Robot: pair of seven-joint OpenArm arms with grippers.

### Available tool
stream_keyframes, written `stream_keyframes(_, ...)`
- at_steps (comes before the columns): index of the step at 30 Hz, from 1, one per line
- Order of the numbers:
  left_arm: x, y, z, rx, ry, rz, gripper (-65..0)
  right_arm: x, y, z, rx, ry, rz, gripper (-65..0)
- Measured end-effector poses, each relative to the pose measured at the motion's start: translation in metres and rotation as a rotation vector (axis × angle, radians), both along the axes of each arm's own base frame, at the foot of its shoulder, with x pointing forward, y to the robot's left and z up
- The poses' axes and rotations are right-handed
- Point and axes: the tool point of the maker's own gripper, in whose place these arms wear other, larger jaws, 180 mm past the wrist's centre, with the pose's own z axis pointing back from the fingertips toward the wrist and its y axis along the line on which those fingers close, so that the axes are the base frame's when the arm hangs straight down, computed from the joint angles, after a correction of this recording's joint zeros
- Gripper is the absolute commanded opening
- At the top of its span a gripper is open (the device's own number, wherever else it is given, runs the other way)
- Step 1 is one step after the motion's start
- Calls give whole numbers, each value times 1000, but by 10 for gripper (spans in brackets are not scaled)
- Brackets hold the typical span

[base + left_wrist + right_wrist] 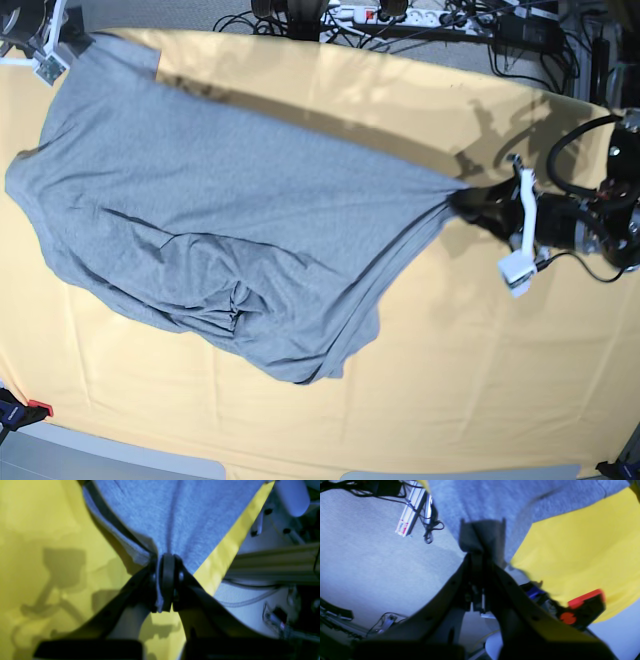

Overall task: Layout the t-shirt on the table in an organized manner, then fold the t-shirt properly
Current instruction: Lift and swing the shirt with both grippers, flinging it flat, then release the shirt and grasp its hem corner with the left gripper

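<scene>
Base view: t-shirt (210,210) between end effectors.

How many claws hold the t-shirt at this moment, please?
2. The left claw pinches the t-shirt at its edge on the base view's right; the right claw grips it at the far left corner.

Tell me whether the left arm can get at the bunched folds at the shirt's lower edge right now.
Probably not. The left claw is shut on the t-shirt at its far corner, holding it taut across the table. The folds lie well away; it would likely have to let go first.
</scene>
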Motion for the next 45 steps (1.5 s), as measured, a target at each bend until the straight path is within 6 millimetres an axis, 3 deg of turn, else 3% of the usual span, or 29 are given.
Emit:
stream_keyframes(9, -88, 0, -13, 117, 95, -188, -650, -27, 4, 1, -2, 83, 24, -650)
stream_keyframes(19, -154, -5, -39, 88, 296, -218, -650, -27, 3, 1, -5, 85, 15, -650)
stream_keyframes(27, -186, -6, -43, 85, 376, -248, -650, -55, 3, 1, -3, 173, 25, -650)
stream_keyframes(35, -232, -22, -34, 38, 451, -325, -650, -56, -3, 1, -38, 179, 29, -650)
stream_keyframes(39, -236, -18, -39, 61, 444, -345, -650, -56, -2, 1, -35, 179, 28, -650)
stream_keyframes(40, -235, -15, -42, 85, 433, -346, -626, -56, -2, 1, -35, 179, 28, -650)
stream_keyframes(41, -234, -13, -43, 98, 429, -348, -539, -55, -2, 1, -35, 178, 28, -600)
stream_keyframes(43, -235, -13, -43, 97, 431, -353, -335, -56, -2, 1, -35, 178, 28, -428)
stream_keyframes(45, -237, -14, -41, 86, 441, -354, -191, -55, -3, 1, -37, 178, 16, -284)
